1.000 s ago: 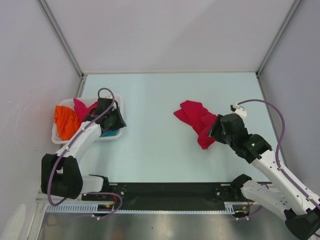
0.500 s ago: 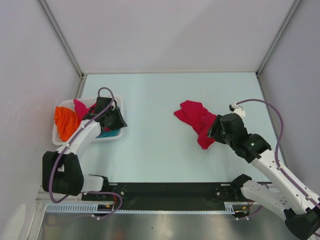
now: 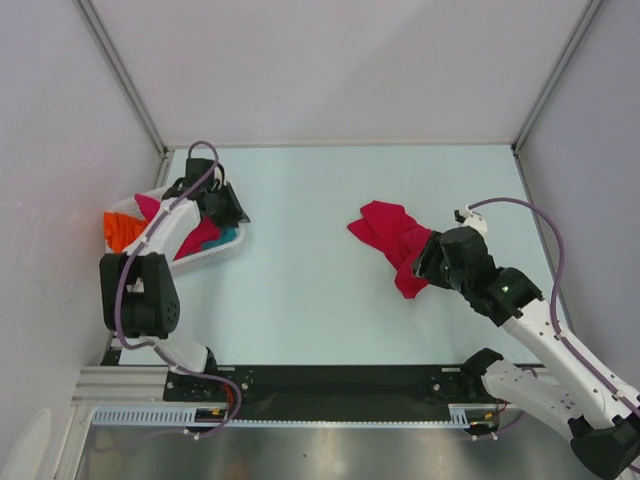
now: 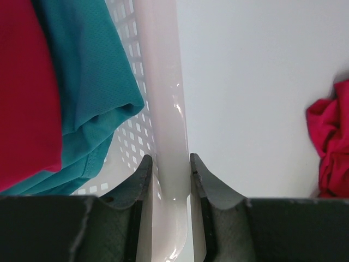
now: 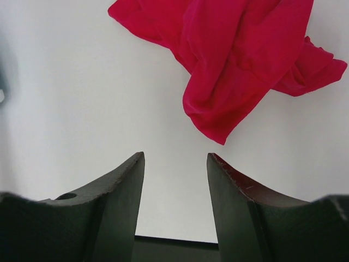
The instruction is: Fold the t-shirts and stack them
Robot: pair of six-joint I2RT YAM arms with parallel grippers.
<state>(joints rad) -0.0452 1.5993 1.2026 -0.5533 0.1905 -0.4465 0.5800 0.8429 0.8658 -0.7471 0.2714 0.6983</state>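
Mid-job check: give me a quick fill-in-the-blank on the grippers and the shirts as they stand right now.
1. The left gripper is shut on the ____ of the white basket.
2. The right gripper is ____, with only bare table between its fingers.
3. Inside the basket, the shirt closest to the left gripper is coloured ____.

Missing words: rim; open; teal.

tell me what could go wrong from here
1. The left end effector is clamped on the white basket by its rim; the basket is being turned flat on the table, and if it tips, the teal t-shirt and orange t-shirt could spill.
2. The right end effector is open short of the crimson t-shirt on the table; it may pinch only a loose edge.
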